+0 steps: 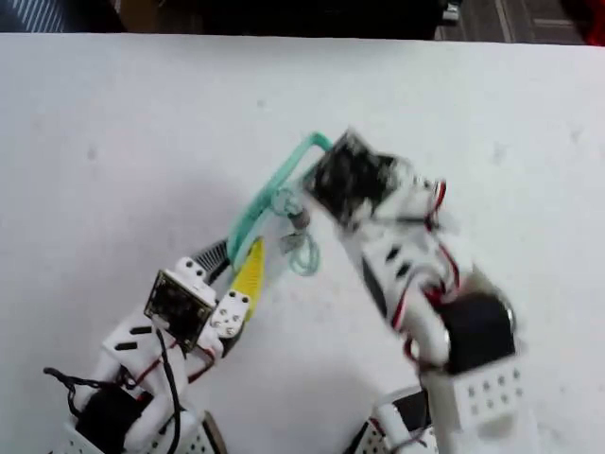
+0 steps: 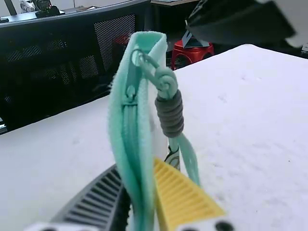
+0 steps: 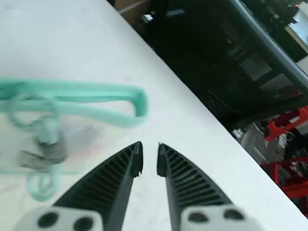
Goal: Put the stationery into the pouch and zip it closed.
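Left gripper, close to the near edge of the desk, is clamped on the near end of the pouch, with the grey finger on one side and the yellow finger on the other. I see the pouch standing upright on its long edge, and it runs from this gripper toward the middle of the desk.

Along the top of the pouch the zip is still open along the far part, where the two edges stand apart. The pull cord with its grey bead hangs partway along, short of the far end, so I judge that the slider still has some way to go.

Just beyond that far end hovers the right gripper. Its fingers are a little apart and there is nothing between them.

No stationery lies on the desk, so I think it is already inside, but I cannot look into the pouch. To my judgement the task is almost done. What is left is to grip the pull and draw the zip closed over the open far part, and then to let go of the pouch.
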